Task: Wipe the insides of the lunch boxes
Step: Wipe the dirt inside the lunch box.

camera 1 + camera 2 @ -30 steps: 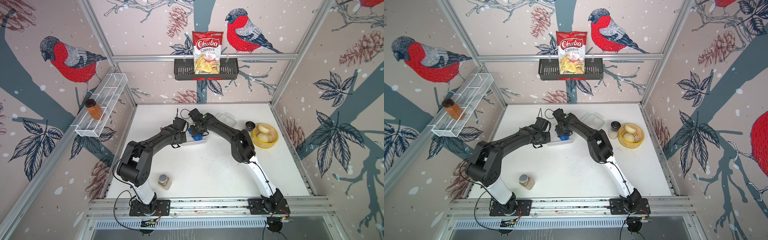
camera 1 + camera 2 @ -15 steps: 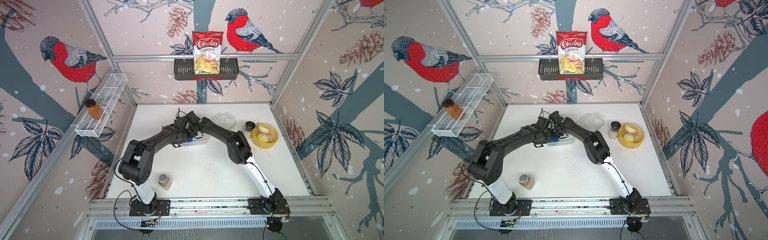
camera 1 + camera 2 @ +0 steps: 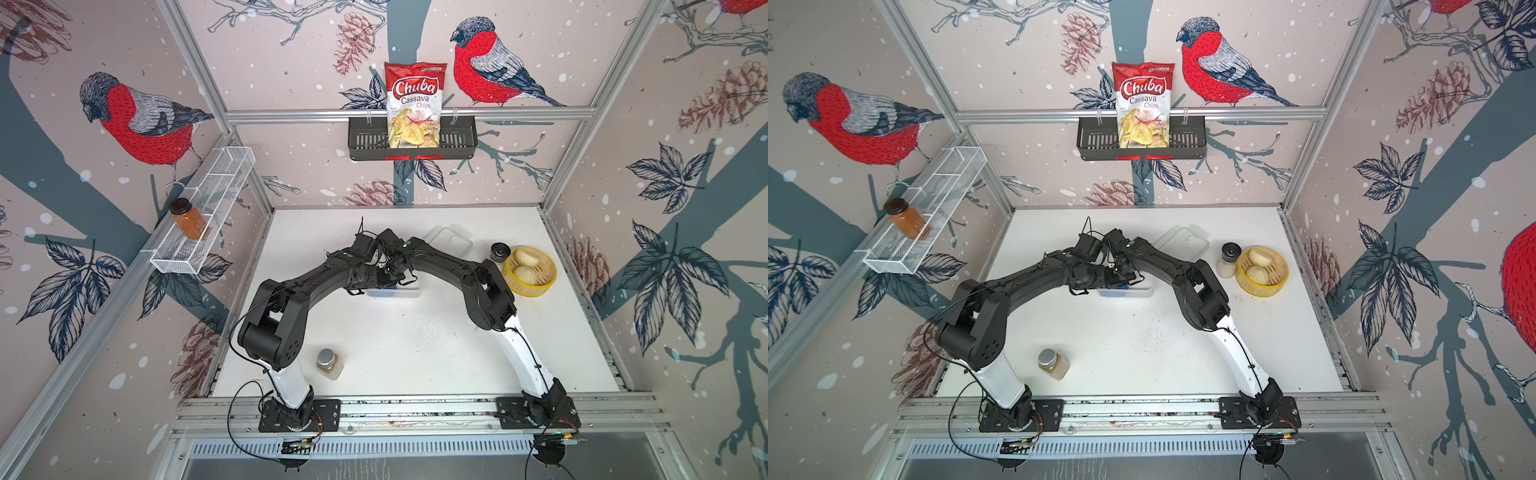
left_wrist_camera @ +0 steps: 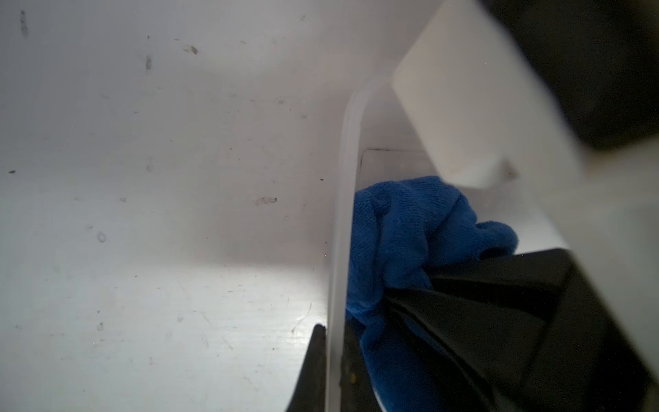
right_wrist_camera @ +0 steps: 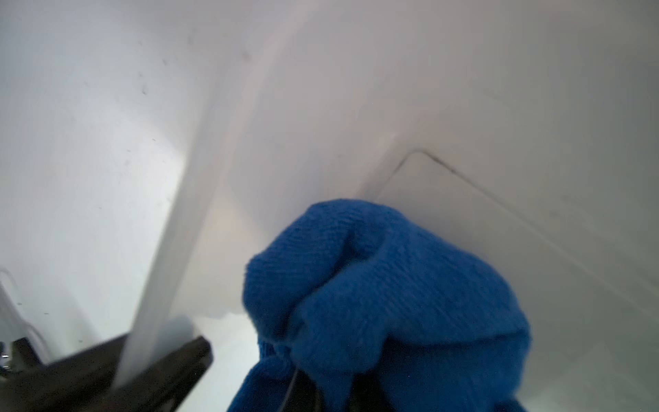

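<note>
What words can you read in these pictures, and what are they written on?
"Chuba": big white letters on the chip bag, which stands in the black basket on the back wall.
"Cassava Chips": right below that, on the same bag.
The tiny print elsewhere on the bag is too small to read.
Nothing else in the pictures shows words that can be read.

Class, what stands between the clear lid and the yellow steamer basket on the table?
A small black-capped shaker stands between lid and basket, seen in both top views.
</note>
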Robot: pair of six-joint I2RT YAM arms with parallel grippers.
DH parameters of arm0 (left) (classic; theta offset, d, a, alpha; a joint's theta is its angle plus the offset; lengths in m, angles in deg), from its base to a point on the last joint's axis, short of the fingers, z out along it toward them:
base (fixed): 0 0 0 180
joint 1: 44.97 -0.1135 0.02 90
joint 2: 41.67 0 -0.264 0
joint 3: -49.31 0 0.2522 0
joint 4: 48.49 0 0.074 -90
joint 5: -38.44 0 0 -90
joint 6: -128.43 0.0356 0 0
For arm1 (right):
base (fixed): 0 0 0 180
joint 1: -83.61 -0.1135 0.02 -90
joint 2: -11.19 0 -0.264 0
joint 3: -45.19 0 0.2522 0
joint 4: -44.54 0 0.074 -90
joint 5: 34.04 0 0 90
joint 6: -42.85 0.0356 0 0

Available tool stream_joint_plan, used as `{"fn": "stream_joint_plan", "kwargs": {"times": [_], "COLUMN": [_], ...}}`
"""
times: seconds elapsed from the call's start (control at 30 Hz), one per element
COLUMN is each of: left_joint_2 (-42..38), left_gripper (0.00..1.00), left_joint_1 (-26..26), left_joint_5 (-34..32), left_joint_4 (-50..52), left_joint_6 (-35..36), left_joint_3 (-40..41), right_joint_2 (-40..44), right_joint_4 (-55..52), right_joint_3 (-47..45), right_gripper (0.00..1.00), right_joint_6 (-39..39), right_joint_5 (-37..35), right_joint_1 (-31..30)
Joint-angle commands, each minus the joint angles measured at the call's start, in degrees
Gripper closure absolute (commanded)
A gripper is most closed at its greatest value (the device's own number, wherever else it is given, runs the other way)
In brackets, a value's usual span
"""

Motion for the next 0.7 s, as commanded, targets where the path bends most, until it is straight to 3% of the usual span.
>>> {"fn": "stream_joint_plan", "kwargs": {"times": [0.0,0.33,0.5,0.67], "left_joint_2": [0.45,0.43,0.41,-0.02], "left_gripper": [1.0,1.0,1.0,1.0], "left_joint_1": [-0.22,-0.29,-0.3,-0.3], "left_joint_5": [-2.32,-2.23,-1.89,-1.32], "left_joint_4": [0.75,0.86,1.29,1.39], "left_joint_6": [-0.44,-0.44,-0.16,-0.09], "left_joint_3": [-0.12,-0.27,-0.58,-0.47], "right_joint_2": [1.92,6.24,3.54,1.79], "right_joint_4": [-11.88,-13.48,-16.08,-13.43], "right_joint_3": [-1.34,-5.13,-1.12,3.15], "right_gripper": [1.0,1.0,1.0,1.0], "right_joint_6": [-3.3,-3.54,-1.7,0.39], "right_joint_5": [-8.38,-16.12,-32.66,-38.79], "right_joint_1": [0.11,4.06,4.74,5.38]}}
